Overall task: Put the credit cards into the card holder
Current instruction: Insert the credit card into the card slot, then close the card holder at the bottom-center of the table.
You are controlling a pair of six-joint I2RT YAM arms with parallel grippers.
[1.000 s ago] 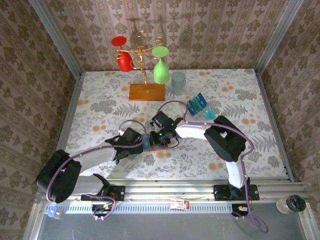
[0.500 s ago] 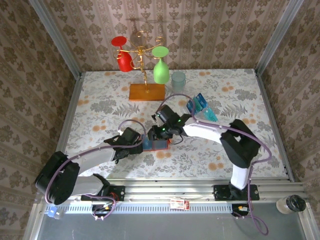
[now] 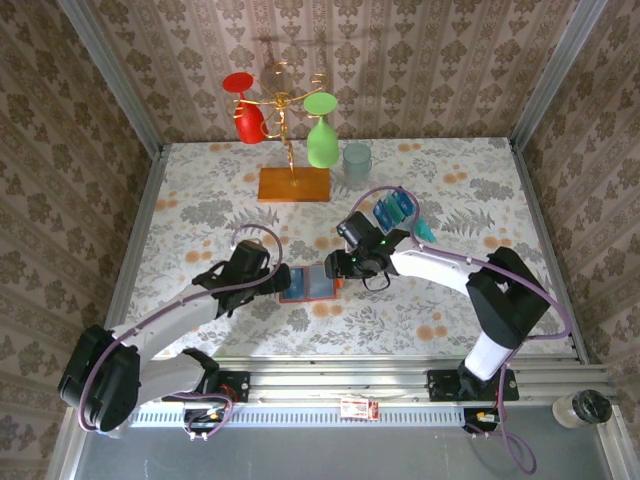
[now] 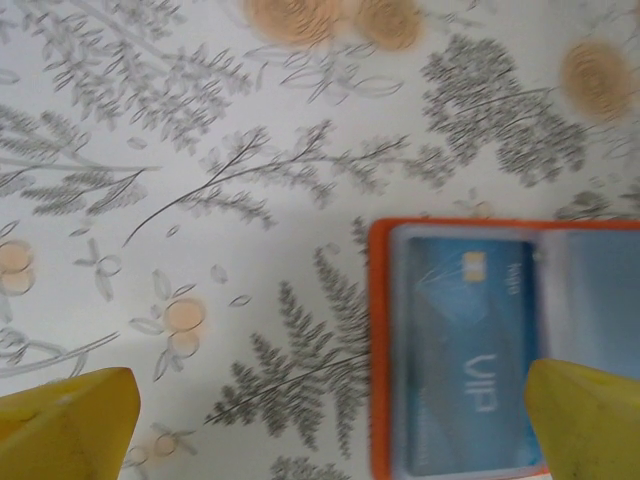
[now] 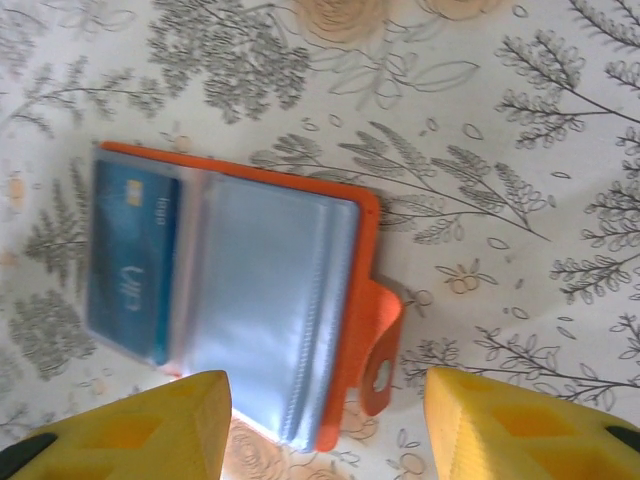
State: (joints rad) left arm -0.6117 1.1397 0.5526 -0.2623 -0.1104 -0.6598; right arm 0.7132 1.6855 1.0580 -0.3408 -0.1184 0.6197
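Fetching next of credit cards (image 3: pixel 396 209), upper right: pinch edge squarely. R end effector (image 5: pixel 322 405) part-open, L end effector (image 4: pixel 330 410) wide; both empty.

i'm looking into a staged lab booth, wallpapered panels (image 3: pixel 420 60) boxing a floral tablecloth (image 3: pixel 200 200) behind an aluminium rail (image 3: pixel 330 382).

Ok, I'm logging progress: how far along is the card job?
Done: one card sits in a pocket of the open holder. In hand: nothing; the left pincer and right pincer hang open by it. Left: the other cards, lying apart from the holder, still go in.
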